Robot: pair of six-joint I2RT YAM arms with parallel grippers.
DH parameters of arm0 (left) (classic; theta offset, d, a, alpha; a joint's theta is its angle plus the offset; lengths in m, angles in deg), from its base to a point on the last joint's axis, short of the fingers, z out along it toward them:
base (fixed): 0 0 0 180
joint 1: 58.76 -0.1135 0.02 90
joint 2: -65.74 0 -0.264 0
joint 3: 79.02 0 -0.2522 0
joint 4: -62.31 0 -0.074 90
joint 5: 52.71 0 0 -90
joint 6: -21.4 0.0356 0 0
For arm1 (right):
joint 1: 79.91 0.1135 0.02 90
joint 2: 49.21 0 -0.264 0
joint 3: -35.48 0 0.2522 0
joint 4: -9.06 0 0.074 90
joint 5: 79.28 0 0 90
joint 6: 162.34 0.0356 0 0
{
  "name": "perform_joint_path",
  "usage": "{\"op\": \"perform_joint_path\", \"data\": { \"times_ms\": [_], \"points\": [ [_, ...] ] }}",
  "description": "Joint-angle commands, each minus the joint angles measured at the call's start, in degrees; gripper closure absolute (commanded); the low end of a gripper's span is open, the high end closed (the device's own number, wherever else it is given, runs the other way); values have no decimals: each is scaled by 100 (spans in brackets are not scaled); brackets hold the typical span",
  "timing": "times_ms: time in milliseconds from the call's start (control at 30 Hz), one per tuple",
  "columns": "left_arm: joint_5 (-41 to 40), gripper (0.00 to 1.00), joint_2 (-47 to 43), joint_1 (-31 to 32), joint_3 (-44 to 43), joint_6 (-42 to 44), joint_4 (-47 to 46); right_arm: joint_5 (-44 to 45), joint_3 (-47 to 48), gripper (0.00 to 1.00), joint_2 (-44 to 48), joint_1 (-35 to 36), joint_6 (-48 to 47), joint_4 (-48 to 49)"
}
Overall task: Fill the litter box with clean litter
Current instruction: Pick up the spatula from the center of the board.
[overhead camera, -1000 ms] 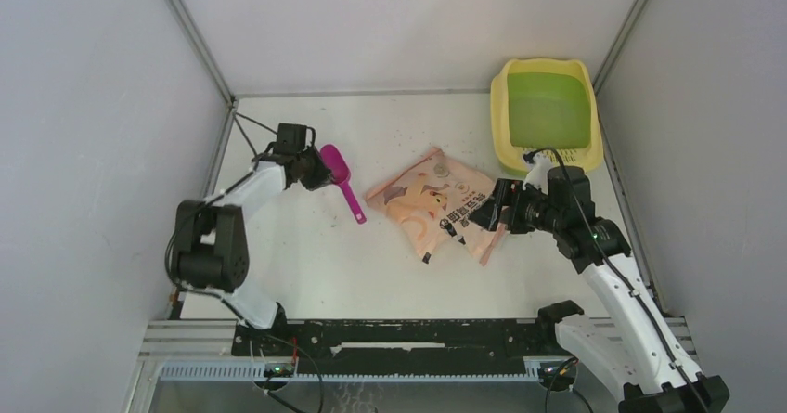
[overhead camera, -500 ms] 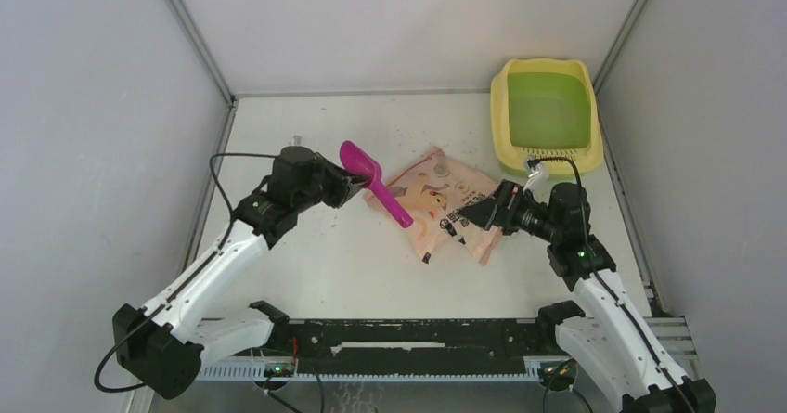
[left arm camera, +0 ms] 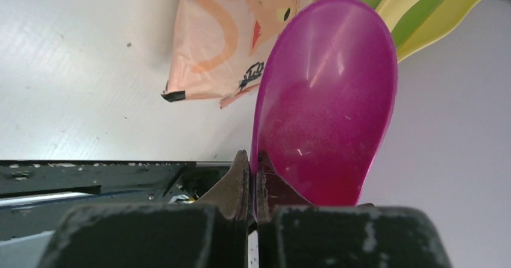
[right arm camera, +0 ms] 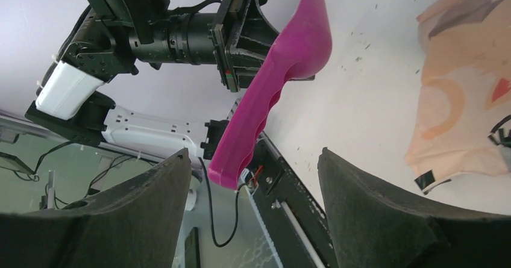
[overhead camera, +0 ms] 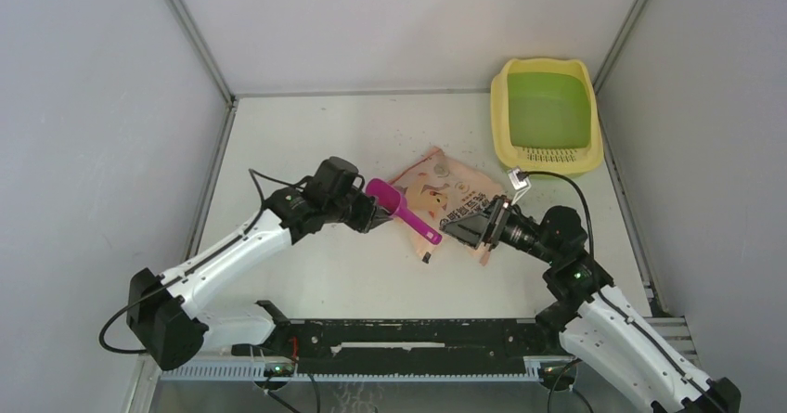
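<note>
Nothing was poured yet: the box (overhead camera: 498,107) sat bare well beyond the right claw (overhead camera: 469,227), which was spread beside the bag (overhead camera: 445,195), while the left claw (overhead camera: 373,211) pinched the empty scoop (overhead camera: 408,213).

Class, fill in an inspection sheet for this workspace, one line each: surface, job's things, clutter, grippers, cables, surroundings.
Surface: white table, with dark specks scattered on it.
Job's things: litter box in the far right corner; no litter seen in its green basin; peach-pink bag lying flat mid-table; magenta scoop held above it.
Clutter: none.
Grippers: left gripper shut on the scoop's bowl edge; right gripper open over the bag's near edge.
Cables: black cable arcing over the right arm.
Surroundings: plain grey walls.
</note>
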Motion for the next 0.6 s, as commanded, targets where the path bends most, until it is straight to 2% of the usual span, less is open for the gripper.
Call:
{"op": "perform_joint_path", "data": {
  "times_ms": [0,267,567],
  "points": [
    [209,100,45,220,189,-768,-605,605,158,18,-60,429,127,-77],
    [161,100,279,432,48,-1024,-622,1509,874,29,-454,1150,-318,-1121],
    [176,100,554,533,-43,-1065,-598,2025,1177,38,-838,1693,-413,-1351]
  ]
}}
